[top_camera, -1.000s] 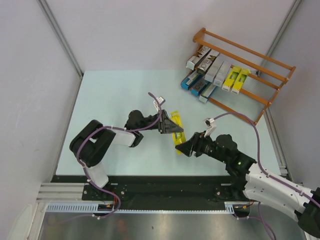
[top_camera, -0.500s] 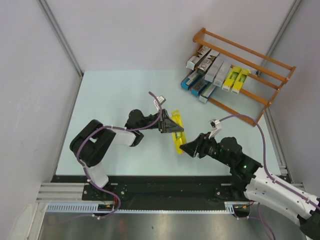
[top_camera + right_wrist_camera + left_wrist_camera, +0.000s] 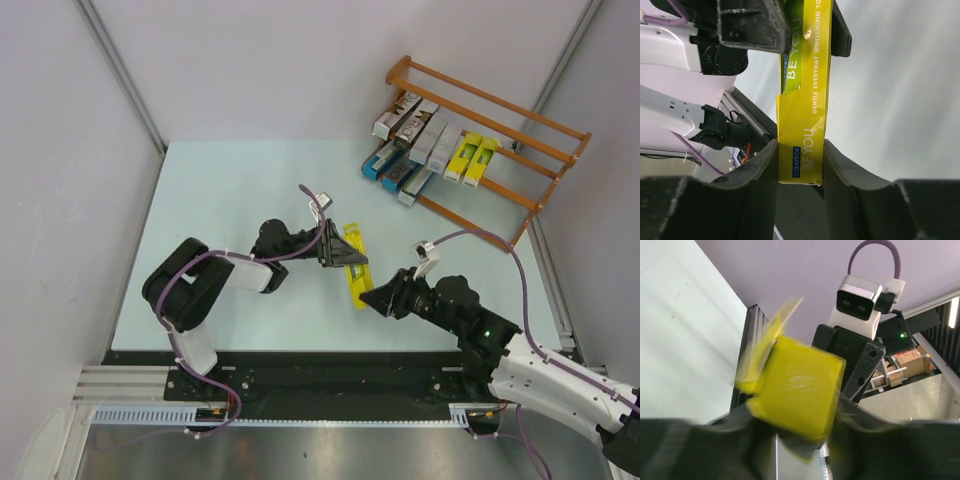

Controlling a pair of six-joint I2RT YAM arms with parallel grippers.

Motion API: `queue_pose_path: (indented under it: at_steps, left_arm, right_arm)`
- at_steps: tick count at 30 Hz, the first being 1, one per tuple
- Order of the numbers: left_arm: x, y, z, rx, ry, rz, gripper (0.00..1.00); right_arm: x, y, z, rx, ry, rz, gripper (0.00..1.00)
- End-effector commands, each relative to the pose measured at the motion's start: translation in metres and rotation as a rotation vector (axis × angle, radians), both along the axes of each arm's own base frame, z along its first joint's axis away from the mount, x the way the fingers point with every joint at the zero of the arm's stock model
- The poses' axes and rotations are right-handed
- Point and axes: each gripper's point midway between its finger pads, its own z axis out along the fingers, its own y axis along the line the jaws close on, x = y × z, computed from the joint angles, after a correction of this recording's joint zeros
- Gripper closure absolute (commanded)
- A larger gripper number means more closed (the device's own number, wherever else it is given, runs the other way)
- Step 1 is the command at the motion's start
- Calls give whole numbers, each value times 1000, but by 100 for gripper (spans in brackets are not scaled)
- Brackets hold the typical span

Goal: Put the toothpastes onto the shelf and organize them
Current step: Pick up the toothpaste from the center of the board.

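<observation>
Well short of the shelf (image 3: 521,139), out on the table (image 3: 220,190) near its middle, a yellow carton (image 3: 352,262) is held off the surface by the right arm. The left gripper (image 3: 338,250) is letting go of the carton's far part. The right gripper (image 3: 368,296) has its fingers (image 3: 763,170) pressed against both sides of the near end, while the flap (image 3: 774,326) at the far end hangs loose. Compared with a second ago, the right arm has moved only slightly. The left arm and the carton have barely shifted. On the shelf, the other cartons (image 3: 430,146), silver, blue and yellow, lie side by side as before.
</observation>
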Motion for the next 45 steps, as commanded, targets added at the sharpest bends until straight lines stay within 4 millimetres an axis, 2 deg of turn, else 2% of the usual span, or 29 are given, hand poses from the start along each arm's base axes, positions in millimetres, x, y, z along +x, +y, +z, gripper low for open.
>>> queue_pose_path:
  at_steps: [1, 2, 3, 5, 6, 7, 8, 10, 11, 12, 13, 14, 15, 17, 18, 19, 22, 26, 34, 38, 40, 41, 43, 45]
  left_arm:
    - [-14, 14, 73, -258, -386, 26, 42]
    - [-10, 14, 71, -244, -388, 53, 29]
    - [-8, 14, 66, -220, -429, 82, 23]
    - [4, 12, 53, -122, -388, 132, 13]
    - [9, 12, 46, -85, -436, 162, 10]
    - [15, 11, 25, 7, -368, 174, 7]
    - [17, 13, 29, 29, -389, 201, 1]
    - [32, 17, 16, 129, -434, 282, 0]
    - [33, 22, 2, 227, -389, 296, 0]
    - [48, 28, -5, 298, -441, 375, 0]
    - [52, 31, -10, 355, -455, 410, 0]
    - [50, 39, -33, 479, -414, 422, 0]
    - [66, 51, -25, 545, -488, 535, 0]
    - [61, 57, -33, 651, -509, 575, 0]
    - [69, 69, -30, 704, -536, 656, 0]
    - [65, 68, -30, 731, -549, 667, 0]
    - [73, 94, -33, 881, -557, 821, 0]
    - [71, 113, -30, 963, -573, 912, 0]
    - [63, 107, -21, 905, -611, 881, 0]
    - [61, 97, -21, 891, -613, 836, 0]
    - [60, 92, -23, 887, -613, 814, 0]
    - [60, 90, -25, 888, -607, 806, 0]
    - [59, 87, -27, 884, -601, 790, 0]
    - [60, 84, -31, 889, -593, 779, 0]
  right_arm:
    - [2, -1, 4, -7, -16, -14, 66]
    - [2, -2, 6, 0, -17, -19, 66]
    - [3, -5, 1, -21, -4, -33, 66]
    - [2, -9, 4, -12, -9, -41, 67]
    - [1, -9, 4, -10, -6, -43, 67]
    - [0, -11, 5, -4, -6, -44, 67]
    - [4, -14, 7, -4, -11, -73, 67]
    - [5, -16, 6, -6, -6, -86, 68]
    - [6, -18, 8, -2, -8, -100, 68]
    - [7, -19, 9, 2, -7, -106, 68]
    - [7, -20, 8, -4, 0, -113, 68]
    - [9, -23, 7, -4, 7, -132, 68]
    - [10, -24, 6, -6, 10, -142, 68]
    - [12, -27, 8, 1, 10, -162, 68]
    - [14, -29, 6, -2, 16, -172, 68]
    - [14, -31, 6, -1, 20, -179, 68]
    - [17, -38, 4, -2, 36, -206, 68]
    - [18, -47, 5, 6, 47, -227, 68]
    - [24, -62, 5, 6, 43, -278, 68]
    - [39, -79, 13, 9, 32, -327, 68]
    - [39, -82, 24, 20, 19, -297, 68]
    - [50, -95, 28, 24, 16, -351, 68]
    - [52, -99, 39, 45, 2, -327, 68]
    - [69, -118, 46, 64, -8, -384, 68]
